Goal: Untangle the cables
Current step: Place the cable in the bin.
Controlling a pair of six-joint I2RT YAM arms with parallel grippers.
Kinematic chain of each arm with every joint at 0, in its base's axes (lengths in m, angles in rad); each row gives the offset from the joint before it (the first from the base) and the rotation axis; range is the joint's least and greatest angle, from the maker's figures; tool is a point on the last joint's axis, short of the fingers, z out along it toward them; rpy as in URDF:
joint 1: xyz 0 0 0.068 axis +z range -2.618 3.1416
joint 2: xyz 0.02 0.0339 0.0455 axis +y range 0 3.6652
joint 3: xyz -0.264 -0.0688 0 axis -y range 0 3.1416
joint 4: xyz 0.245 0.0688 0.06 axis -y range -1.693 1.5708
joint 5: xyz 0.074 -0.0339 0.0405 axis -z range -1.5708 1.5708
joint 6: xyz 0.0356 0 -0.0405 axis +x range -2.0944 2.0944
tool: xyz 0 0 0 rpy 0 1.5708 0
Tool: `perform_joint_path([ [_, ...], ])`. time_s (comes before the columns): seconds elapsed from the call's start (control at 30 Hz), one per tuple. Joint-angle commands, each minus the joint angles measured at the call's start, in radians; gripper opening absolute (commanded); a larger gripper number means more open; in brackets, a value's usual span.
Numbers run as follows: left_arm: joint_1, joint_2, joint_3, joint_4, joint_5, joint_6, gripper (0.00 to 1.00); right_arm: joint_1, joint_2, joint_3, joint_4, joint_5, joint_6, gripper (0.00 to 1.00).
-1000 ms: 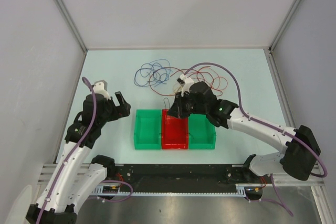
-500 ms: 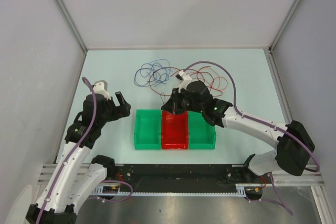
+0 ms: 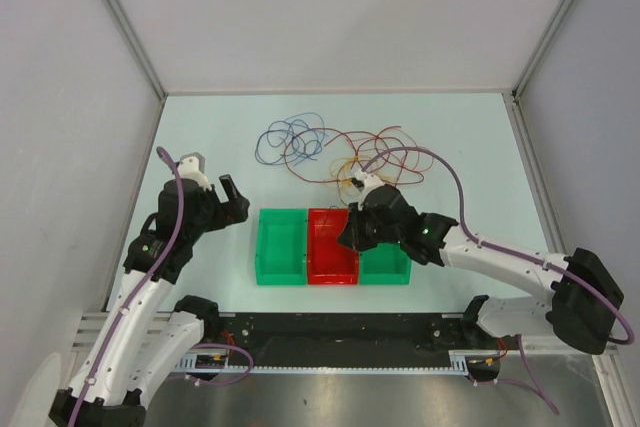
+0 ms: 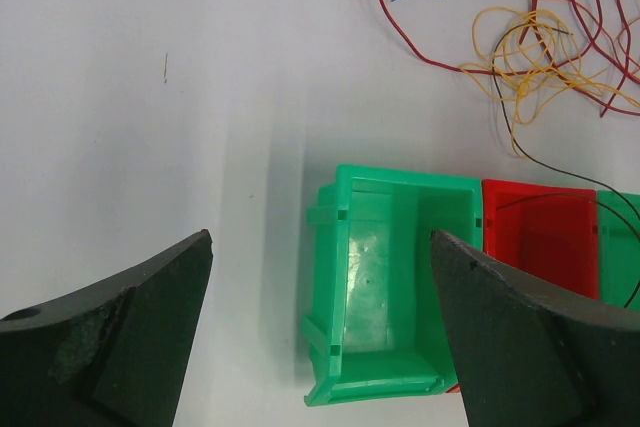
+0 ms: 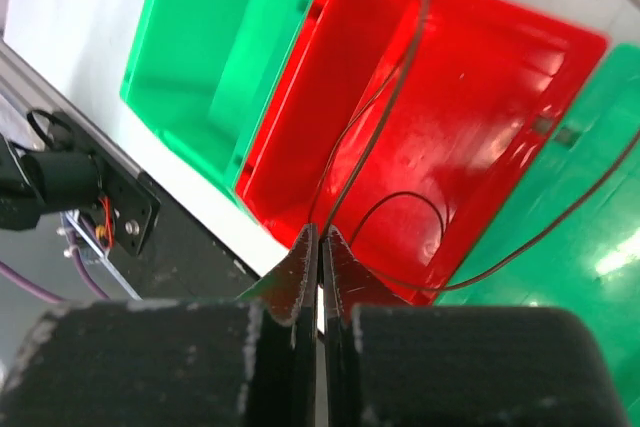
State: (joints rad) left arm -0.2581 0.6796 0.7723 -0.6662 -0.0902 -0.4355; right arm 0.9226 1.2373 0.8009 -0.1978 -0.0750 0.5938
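Checked both arms and grippers.
Found left gripper (image 4: pixel 320 247) with fingers (image 4: pixel 120 337) spread wide; found right gripper (image 5: pixel 318 235) extended toward centre, pointing down, fingers pressed tight together.

Robotics lab cell — grey wall panels (image 3: pixel 340 7), aluminium frame rail (image 3: pixel 122 27), pale tabletop (image 3: pixel 210 117), plastic bins (image 3: pixel 280 245).

Three open plastic bins sat touching in a row on the pale table (image 3: pixel 200 127): a red bin (image 3: pixel 325 259) in the middle, a green bin (image 3: pixel 281 247) at its 9 o'clock, a second green bin (image 3: pixel 386 272) at its 3 o'clock. Grey panels (image 3: pixel 60 97) walled the table.
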Motion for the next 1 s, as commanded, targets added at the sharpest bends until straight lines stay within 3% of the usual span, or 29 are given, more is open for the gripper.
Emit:
perform_joint_path([
  [0.0, -0.004, -0.008, 0.021, 0.022, 0.007, 0.009, 0.94, 0.050, 0.005, 0.004, -0.025, 0.058, -0.002, 0.00],
  [0.27, -0.004, -0.006, 0.021, 0.022, 0.006, 0.009, 0.95, 0.067, 0.123, 0.040, -0.015, 0.049, 0.012, 0.00],
  [0.3, -0.004, -0.006, 0.021, 0.022, 0.007, 0.009, 0.95, 0.065, 0.120, 0.050, -0.032, 0.056, 0.005, 0.04],
  [0.4, -0.004, -0.006, 0.021, 0.025, 0.009, 0.009, 0.95, 0.065, 0.106, 0.110, -0.087, 0.075, -0.032, 0.31],
  [0.43, -0.004, -0.006, 0.021, 0.024, 0.009, 0.009, 0.94, 0.065, 0.103, 0.147, -0.103, 0.075, -0.046, 0.44],
  [0.53, -0.004, -0.009, 0.022, 0.022, 0.007, 0.009, 0.95, 0.062, 0.103, 0.208, -0.176, 0.075, -0.092, 0.60],
  [0.77, -0.001, -0.009, 0.021, 0.022, 0.004, 0.007, 0.95, 0.024, 0.074, 0.356, -0.324, 0.196, -0.140, 0.69],
  [0.97, -0.001, -0.009, 0.021, 0.022, 0.006, 0.009, 0.95, -0.135, 0.073, 0.371, -0.419, 0.304, -0.055, 0.68],
])
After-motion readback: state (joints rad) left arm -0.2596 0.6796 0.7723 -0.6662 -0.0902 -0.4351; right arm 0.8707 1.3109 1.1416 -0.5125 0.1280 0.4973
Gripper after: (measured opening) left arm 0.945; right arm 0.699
